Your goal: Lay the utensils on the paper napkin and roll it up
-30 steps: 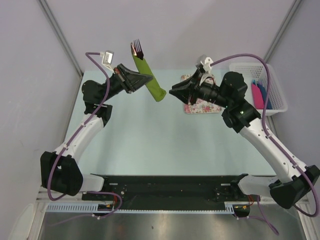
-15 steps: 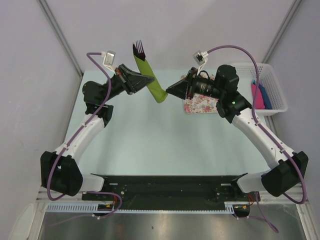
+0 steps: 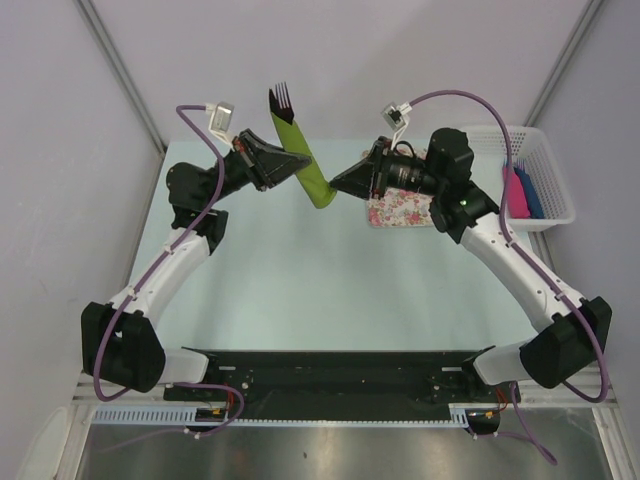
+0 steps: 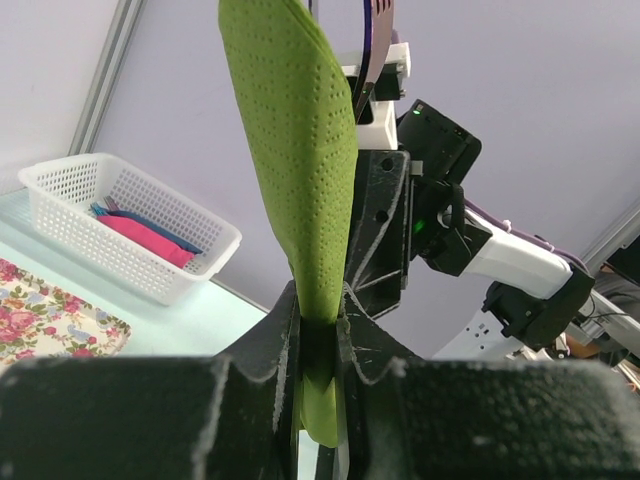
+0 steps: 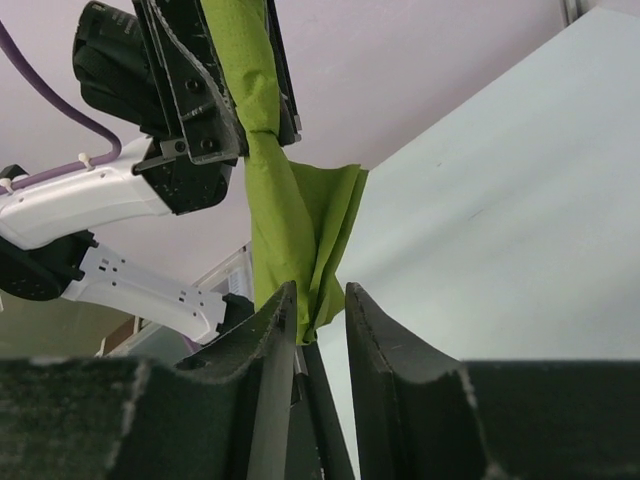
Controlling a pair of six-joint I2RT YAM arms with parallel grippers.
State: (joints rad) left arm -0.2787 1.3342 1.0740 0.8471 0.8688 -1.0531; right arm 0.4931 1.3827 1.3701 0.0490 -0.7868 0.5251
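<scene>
The olive-green paper napkin (image 3: 308,168) is rolled into a slim tube around the utensils and held up in the air, tilted. Dark purple fork tines (image 3: 282,99) stick out of its top end. My left gripper (image 3: 296,159) is shut on the roll's middle; the left wrist view shows the napkin (image 4: 300,150) pinched between the jaws of my left gripper (image 4: 318,320). My right gripper (image 3: 337,184) is at the roll's lower end. In the right wrist view, my right gripper (image 5: 320,300) stands a little apart around the napkin's loose end (image 5: 300,225).
A pink-and-white floral mat (image 3: 402,213) lies on the table under the right arm. A white basket (image 3: 490,131) at the back right holds pink and blue flat pieces (image 3: 520,192). The basket (image 4: 130,230) and the mat (image 4: 50,310) also show in the left wrist view.
My right gripper has turned at the lower end of the roll. My left gripper has kept hold of the roll.
</scene>
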